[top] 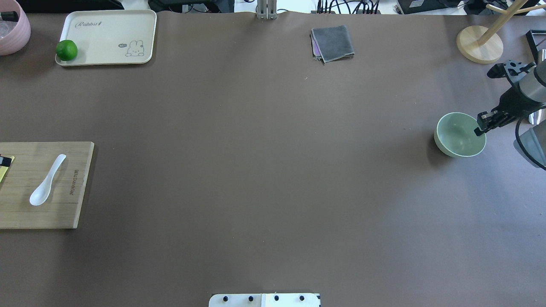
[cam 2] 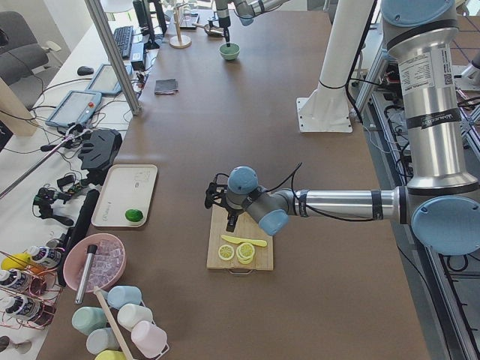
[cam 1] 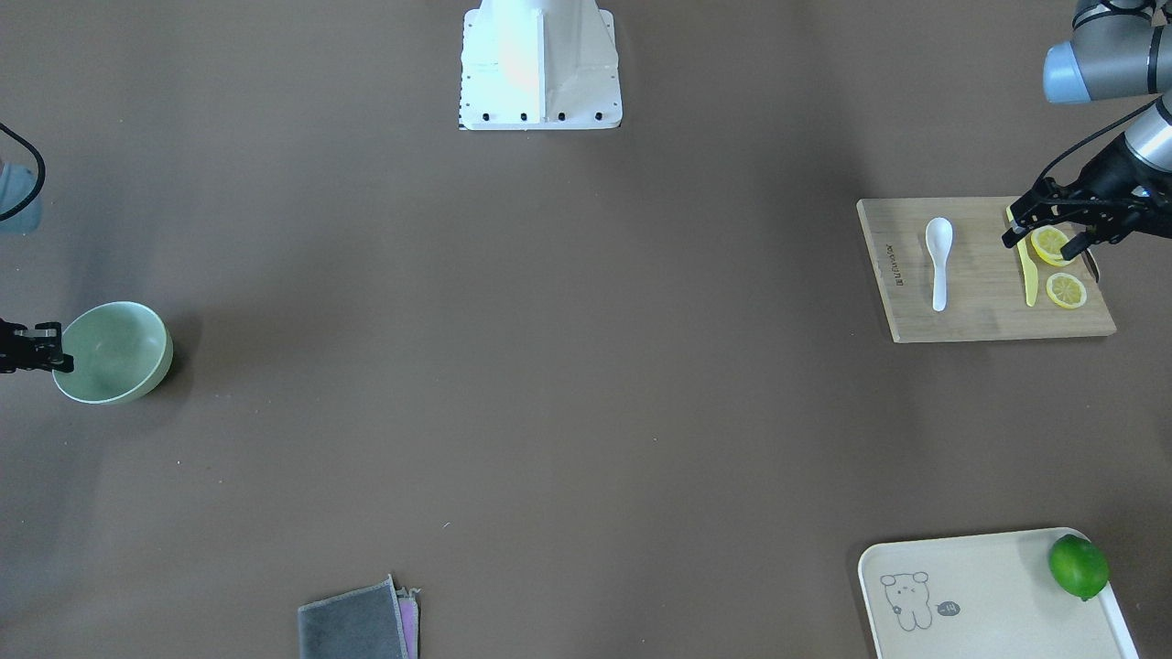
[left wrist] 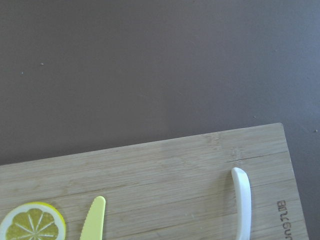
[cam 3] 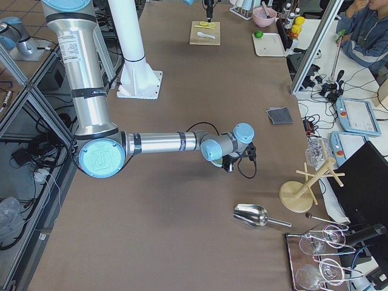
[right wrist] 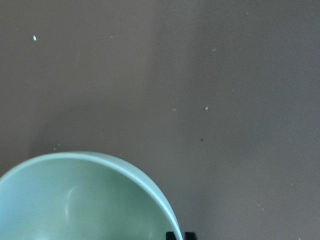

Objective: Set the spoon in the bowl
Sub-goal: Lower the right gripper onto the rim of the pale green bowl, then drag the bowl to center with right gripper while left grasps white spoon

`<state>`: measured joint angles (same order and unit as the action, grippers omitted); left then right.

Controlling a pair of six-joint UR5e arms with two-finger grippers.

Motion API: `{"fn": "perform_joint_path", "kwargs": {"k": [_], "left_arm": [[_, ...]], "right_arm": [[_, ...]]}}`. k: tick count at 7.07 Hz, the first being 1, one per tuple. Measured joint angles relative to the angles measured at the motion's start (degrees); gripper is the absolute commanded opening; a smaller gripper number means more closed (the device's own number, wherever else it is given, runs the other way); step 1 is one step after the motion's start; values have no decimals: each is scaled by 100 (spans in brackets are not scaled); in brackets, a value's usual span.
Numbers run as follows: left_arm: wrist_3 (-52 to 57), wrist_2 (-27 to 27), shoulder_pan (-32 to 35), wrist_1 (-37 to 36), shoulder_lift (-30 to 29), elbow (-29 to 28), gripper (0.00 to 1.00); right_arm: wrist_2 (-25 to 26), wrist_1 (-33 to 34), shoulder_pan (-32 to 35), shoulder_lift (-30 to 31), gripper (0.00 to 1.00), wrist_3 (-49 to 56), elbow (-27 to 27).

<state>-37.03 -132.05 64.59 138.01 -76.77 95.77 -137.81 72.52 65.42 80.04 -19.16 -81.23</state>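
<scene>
Spoon (cam 1: 939, 261) lying on cutting board (cam 1: 989, 316), left side of table | left gripper (cam 1: 1036, 252) held wide open, empty, nearby for pickup | right gripper (top: 480, 129) clamped on bowl (top: 453, 137) rim, seemingly for steadying

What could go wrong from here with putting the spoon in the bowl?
1. The open left gripper hangs over the yellow knife and a lemon slice, not the spoon; it may take the wrong thing.
2. The right gripper seems to pinch the rim of the bowl; lifting may tip it.
</scene>
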Motion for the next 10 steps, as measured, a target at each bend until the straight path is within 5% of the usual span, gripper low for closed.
{"fn": "perform_joint_path", "kwargs": {"k": [2, 6, 10], "left_arm": [[24, 87, -307, 135, 129, 14, 80], [54, 745, -1106, 149, -279, 49, 75], [68, 1096, -1394, 147, -435, 11, 50]], "right_arm": [[-41, -1, -202, -221, 0, -730, -299], [413, -11, -1598, -1078, 0, -3880, -1230], [1308, -18, -2910, -1763, 0, -5297, -1431]]}}
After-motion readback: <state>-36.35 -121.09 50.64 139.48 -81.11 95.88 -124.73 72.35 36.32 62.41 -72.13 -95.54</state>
